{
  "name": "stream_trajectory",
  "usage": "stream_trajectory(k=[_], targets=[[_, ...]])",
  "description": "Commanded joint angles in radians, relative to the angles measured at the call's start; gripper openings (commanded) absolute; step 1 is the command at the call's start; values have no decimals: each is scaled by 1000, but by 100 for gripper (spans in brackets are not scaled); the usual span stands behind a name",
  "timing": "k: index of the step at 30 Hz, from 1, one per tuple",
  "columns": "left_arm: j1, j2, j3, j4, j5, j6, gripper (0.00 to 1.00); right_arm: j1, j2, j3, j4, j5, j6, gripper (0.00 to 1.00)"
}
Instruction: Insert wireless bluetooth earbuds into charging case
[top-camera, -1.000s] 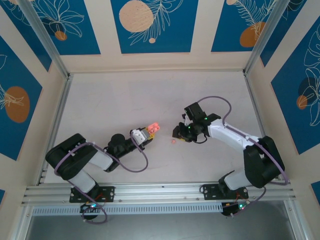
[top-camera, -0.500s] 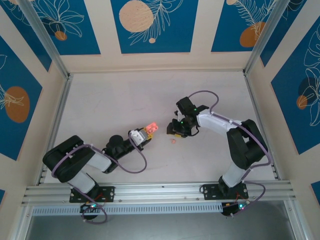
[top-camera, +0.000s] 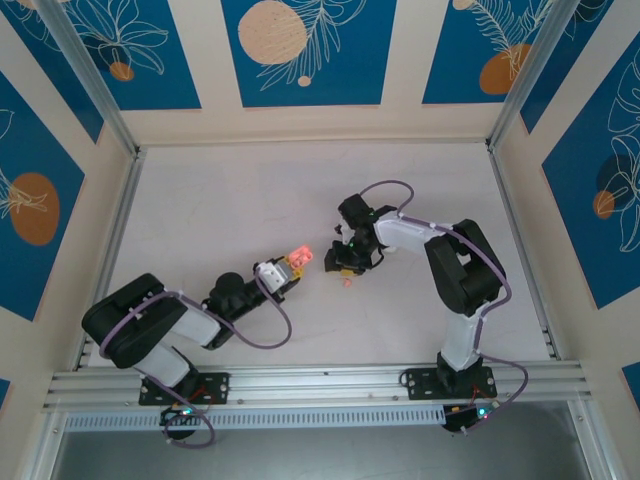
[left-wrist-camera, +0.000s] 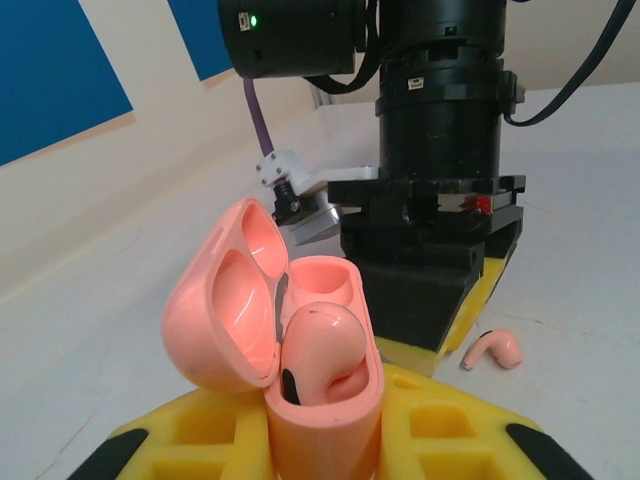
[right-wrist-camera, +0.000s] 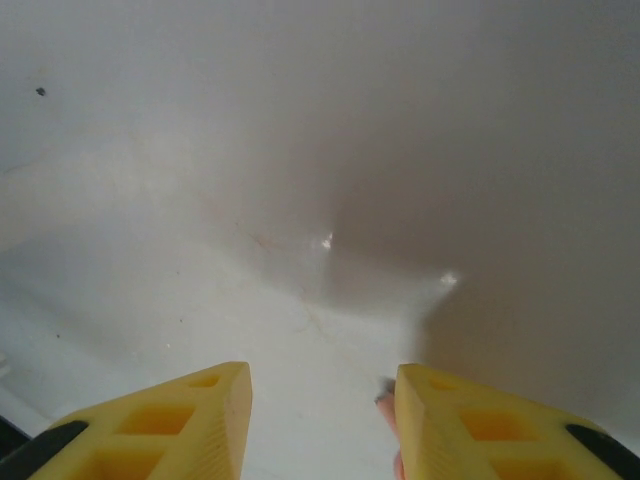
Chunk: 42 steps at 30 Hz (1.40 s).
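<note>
**Risk: a glancing pinch**

Our left claw (top-camera: 288, 266) is clenched on the glossy salmon-pink rounded plastic charging case (left-wrist-camera: 325, 430), lid open, one pink earbud (left-wrist-camera: 325, 345) seated. The right claw (right-wrist-camera: 320, 400), released, hangs just beside the tiny pink loose earbud (left-wrist-camera: 497, 349) near the middle of the white bench (top-camera: 200, 200). We think an off-centre pinch could flick it away.

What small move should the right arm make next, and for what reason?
Probably shift the right gripper sideways until the loose earbud lies midway between its jaws. They stand open above the table, and a pink sliver sits off centre, against one finger. The left gripper holds the open charging case with one socket empty.
</note>
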Motion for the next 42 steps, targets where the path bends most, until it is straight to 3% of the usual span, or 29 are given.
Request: stream_trajectory(k=[1,21,30,34,42], targets=[[-10,-27,-15,38,-20,0,22,19,20,32,-49,-30,-40,42],[-11,-25,-13,38,-12,1,22,78,-73,27,-209,-55,-165,35],[-11,-23,-10,38,-7,1,22,74,-183,-35,-228,-59,-118,35],[-11,-23,-8,38,-1,0,22,43,-160,-15,-257,10,-26,39],[-11,-35,-15,39,-9,3,22,22,-108,-36,-240,-13,63,45]])
